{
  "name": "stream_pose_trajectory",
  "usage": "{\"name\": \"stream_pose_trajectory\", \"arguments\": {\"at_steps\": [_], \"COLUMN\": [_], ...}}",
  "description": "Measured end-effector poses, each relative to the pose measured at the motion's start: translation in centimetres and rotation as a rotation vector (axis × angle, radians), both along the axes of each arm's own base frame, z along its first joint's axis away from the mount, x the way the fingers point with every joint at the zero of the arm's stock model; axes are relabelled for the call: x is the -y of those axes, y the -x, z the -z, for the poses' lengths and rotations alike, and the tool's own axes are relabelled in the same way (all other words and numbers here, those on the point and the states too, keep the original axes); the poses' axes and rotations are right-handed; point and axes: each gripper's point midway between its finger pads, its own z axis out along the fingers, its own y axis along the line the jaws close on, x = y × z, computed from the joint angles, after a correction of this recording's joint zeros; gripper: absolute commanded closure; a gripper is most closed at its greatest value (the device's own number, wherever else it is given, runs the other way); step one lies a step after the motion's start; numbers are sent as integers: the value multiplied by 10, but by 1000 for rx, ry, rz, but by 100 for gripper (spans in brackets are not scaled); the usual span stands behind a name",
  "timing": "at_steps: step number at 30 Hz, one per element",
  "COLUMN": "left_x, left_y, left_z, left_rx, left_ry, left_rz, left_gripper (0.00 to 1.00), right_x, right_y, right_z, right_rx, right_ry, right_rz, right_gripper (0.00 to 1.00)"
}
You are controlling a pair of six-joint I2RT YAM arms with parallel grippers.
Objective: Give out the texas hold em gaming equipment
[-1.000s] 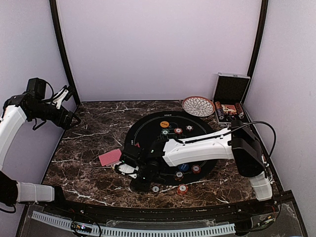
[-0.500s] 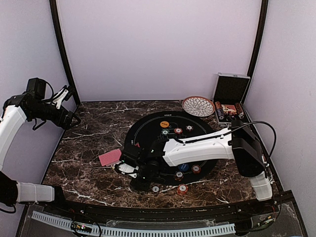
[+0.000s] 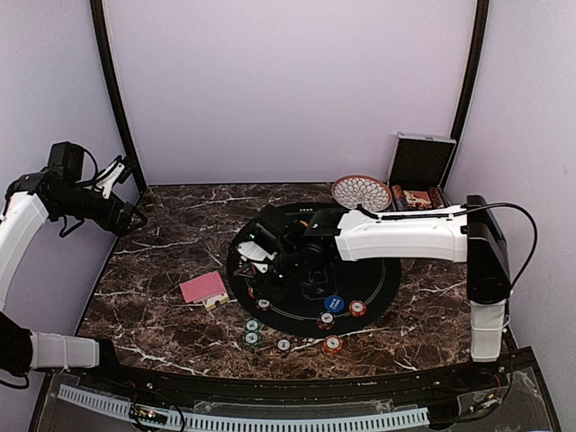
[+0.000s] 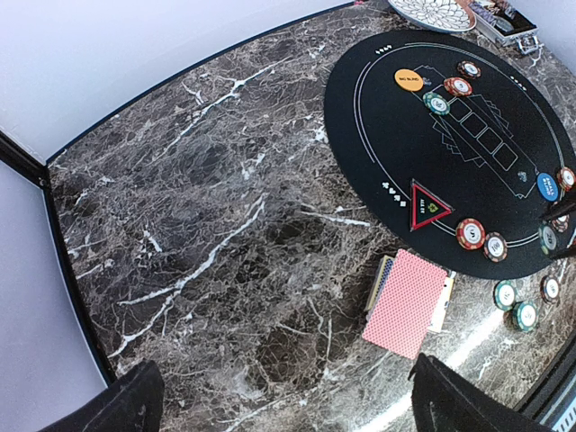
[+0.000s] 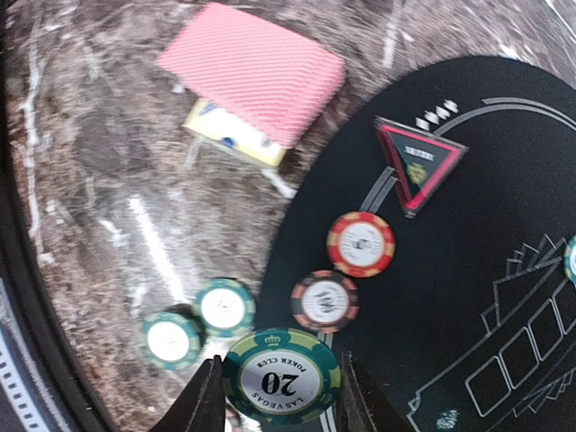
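Case (image 3: 421, 164) open, chip rows (image 3: 399, 202) inside; right gripper (image 5: 281, 402) pinching green chip (image 5: 281, 371); left gripper (image 4: 290, 402) wide.

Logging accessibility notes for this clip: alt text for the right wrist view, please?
The right gripper holds a green chip marked 20 between its fingers, over the edge of a black mat on a marble table. Beyond it, two reddish chips lie on the mat, two green chips on the marble, and a pink-backed deck of cards farther off.
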Motion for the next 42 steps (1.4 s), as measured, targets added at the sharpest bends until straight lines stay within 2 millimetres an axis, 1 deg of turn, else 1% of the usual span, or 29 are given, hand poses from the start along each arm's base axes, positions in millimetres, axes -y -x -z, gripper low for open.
{"name": "stream_pose_trajectory", "arguments": {"at_steps": [5,11,20,22,26,30,31,33,35,42], "left_x": [0,0,0,0,0,0,0,0,0,0], "left_y": [0,0,0,0,0,0,0,0,0,0], "left_z": [0,0,0,0,0,0,0,0,0,-1], "left_rx": [1,1,2,2,2,2,2,2,2,2], "left_ry": [0,0,0,0,0,0,0,0,0,0], "left_rz": [0,0,0,0,0,0,0,0,0,0], "left_gripper": [1,1,1,1,1,1,1,1,1,1], "right_x": [19,29,37,39,39,33,31,29,27,23], "right_y": [-19,-39,-56,-60,-70,-74,-74,-74,-75,-78], "right_z": [19,40,79,86,91,90,90,88,86,80], "right_rx": [-14,-23,-53,-61,-67,-73,-74,-75,-74,-62], "right_ry": [44,81,139,149,144,128,123,114,108,92], "right_rz": [71,127,170,180,195,194,192,190,189,193], "right_gripper": [89,88,85,82,73,68,64,53,47,44]}}
